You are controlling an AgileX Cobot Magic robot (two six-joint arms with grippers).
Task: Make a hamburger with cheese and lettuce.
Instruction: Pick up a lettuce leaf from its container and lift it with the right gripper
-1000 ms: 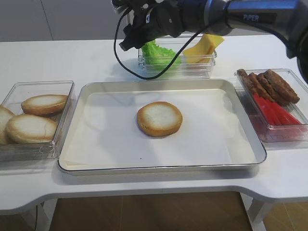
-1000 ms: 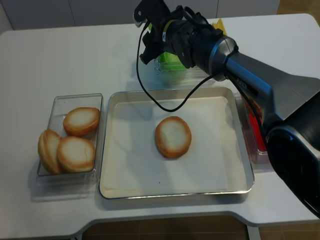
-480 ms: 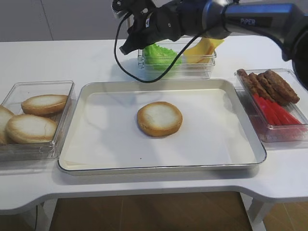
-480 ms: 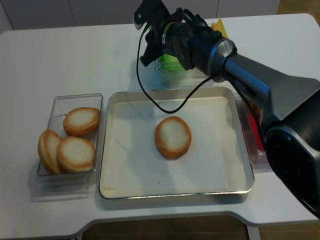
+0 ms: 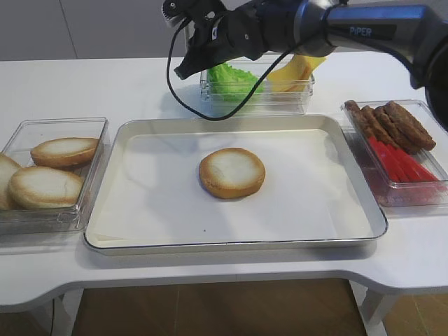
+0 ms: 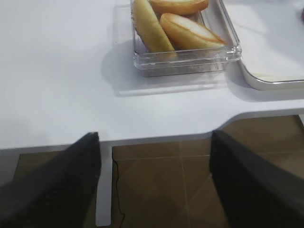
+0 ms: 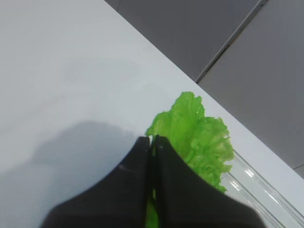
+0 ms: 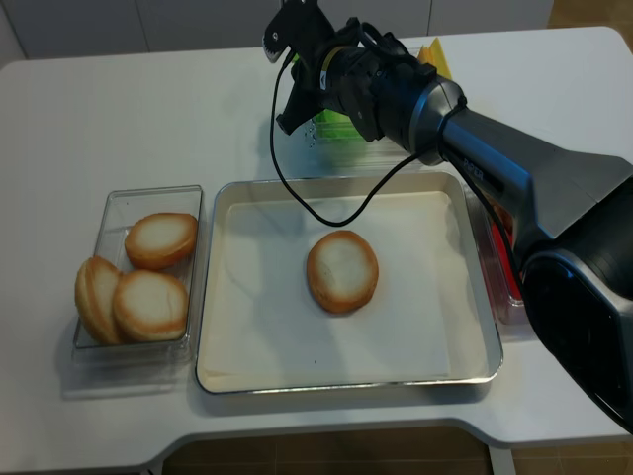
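Right tool (image 7: 152, 142) is clamped on the lettuce (image 7: 199, 137), upper centre; lift it straight, clear of the container wall (image 5: 255, 101), then carry it to the hamburger (image 5: 232, 172).

- In the right wrist view the dark jaws cover the lower part of the lettuce (image 7: 199, 137); only the frilly top shows.
- In the exterior high view the right arm (image 5: 280, 28) hides part of the cheese (image 5: 294, 70) (most of the yellow shows).
- The same view cuts off the leftmost bun half in the clear box (image 5: 94, 150) at the picture's left edge.
- The left wrist view shows two blurred dark shapes at its bottom edge, the left gripper's own open jaws.
- The red strips (image 8: 499, 262) lie mostly under the arm in the realsense view.
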